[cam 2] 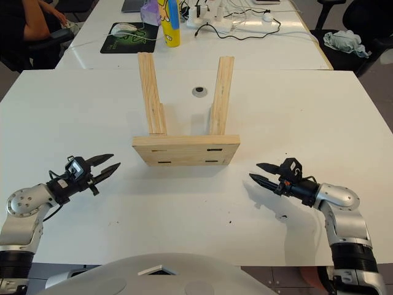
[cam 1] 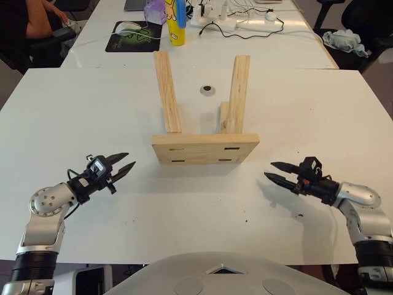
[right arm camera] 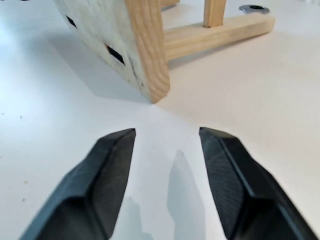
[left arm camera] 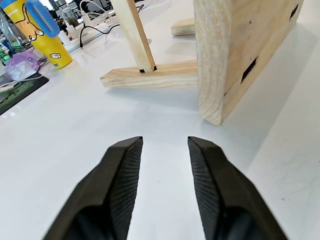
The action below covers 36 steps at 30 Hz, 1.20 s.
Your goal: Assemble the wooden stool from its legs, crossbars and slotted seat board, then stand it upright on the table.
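**Left eye view: stool on its side, both grippers empty – tipping it up is the risky part**

The stool [cam 1: 206,149] looks put together but lies on its side in the middle of the table [cam 1: 73,110]. Its seat board [cam 1: 206,140] stands on edge facing the robot, and its legs [cam 1: 167,92] point away along the tabletop. What seems left is to stand it upright.

The main danger, as I judge it, is a push instead of a grip. If a finger meets the flat face of the board, the stool could slide away across the smooth table. Lifting by one side alone could twist it or work a leg loose from its slot. A small round dark thing [cam 1: 209,90] lies between the legs, and a foot could land on it.

The left gripper [cam 1: 130,160] hangs low over the table, near the board's left corner but apart from it. Its fingers are spread and hold nothing. The right gripper [cam 1: 269,169] mirrors it beside the right corner, also spread and empty. Both point inward at the board.
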{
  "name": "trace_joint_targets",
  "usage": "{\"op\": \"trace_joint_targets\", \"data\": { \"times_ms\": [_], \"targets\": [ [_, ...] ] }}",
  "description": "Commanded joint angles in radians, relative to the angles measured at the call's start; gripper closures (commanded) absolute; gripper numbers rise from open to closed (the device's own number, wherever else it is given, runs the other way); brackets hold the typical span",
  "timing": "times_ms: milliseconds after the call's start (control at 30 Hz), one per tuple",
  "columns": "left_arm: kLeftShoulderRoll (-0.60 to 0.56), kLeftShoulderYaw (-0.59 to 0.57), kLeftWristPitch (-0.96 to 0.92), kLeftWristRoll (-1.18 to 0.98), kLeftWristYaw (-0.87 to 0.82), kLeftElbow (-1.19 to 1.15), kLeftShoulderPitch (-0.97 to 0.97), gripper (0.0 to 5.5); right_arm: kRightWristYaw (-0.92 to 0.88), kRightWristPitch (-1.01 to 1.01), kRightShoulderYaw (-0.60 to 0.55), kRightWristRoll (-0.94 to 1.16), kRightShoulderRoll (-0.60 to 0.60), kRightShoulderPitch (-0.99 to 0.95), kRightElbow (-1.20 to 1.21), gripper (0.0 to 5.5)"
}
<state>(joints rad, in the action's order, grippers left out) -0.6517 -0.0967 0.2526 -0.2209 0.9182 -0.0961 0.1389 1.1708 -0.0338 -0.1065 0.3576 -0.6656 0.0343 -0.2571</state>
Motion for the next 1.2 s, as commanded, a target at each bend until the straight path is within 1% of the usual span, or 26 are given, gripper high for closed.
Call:
{"op": "trace_joint_targets", "data": {
  "times_ms": [33, 133, 367, 467, 700, 967, 1000, 1100, 1200],
  "targets": [
    [-0.005, 0.042, 0.033, -0.003, 0.078, -0.104, -0.12, 3.1, 0.046, -0.083, 0.048, -0.035, 0.043, -0.118, -0.121, 2.5],
    [0.004, 0.076, 0.01, -0.018, 0.131, -0.138, -0.173, 2.67, 0.077, -0.117, 0.075, -0.048, 0.059, -0.166, -0.181, 2.05],
    [0.013, 0.142, -0.049, -0.035, 0.248, -0.214, -0.263, 2.67, 0.137, -0.154, 0.13, -0.073, 0.094, -0.288, -0.288, 2.05],
    [0.022, 0.158, -0.04, -0.024, 0.278, -0.262, -0.308, 2.67, 0.155, -0.176, 0.15, -0.091, 0.109, -0.333, -0.333, 2.05],
    [0.059, 0.195, -0.003, -0.002, 0.316, -0.343, -0.393, 2.67, 0.184, -0.234, 0.173, -0.125, 0.134, -0.409, -0.447, 2.05],
    [0.068, 0.201, 0.003, -0.005, 0.333, -0.329, -0.394, 2.67, 0.218, -0.256, 0.164, -0.123, 0.134, -0.434, -0.48, 2.05],
    [0.067, 0.2, 0.003, -0.005, 0.335, -0.33, -0.394, 2.65, 0.221, -0.256, 0.162, -0.12, 0.134, -0.433, -0.475, 2.24],
    [0.064, 0.196, 0.001, -0.007, 0.34, -0.336, -0.397, 2.65, 0.227, -0.25, 0.157, -0.113, 0.134, -0.433, -0.466, 2.52],
    [0.065, 0.195, -0.007, -0.009, 0.34, -0.33, -0.396, 2.65, 0.229, -0.247, 0.155, -0.11, 0.136, -0.433, -0.46, 2.95]
  ]
}}
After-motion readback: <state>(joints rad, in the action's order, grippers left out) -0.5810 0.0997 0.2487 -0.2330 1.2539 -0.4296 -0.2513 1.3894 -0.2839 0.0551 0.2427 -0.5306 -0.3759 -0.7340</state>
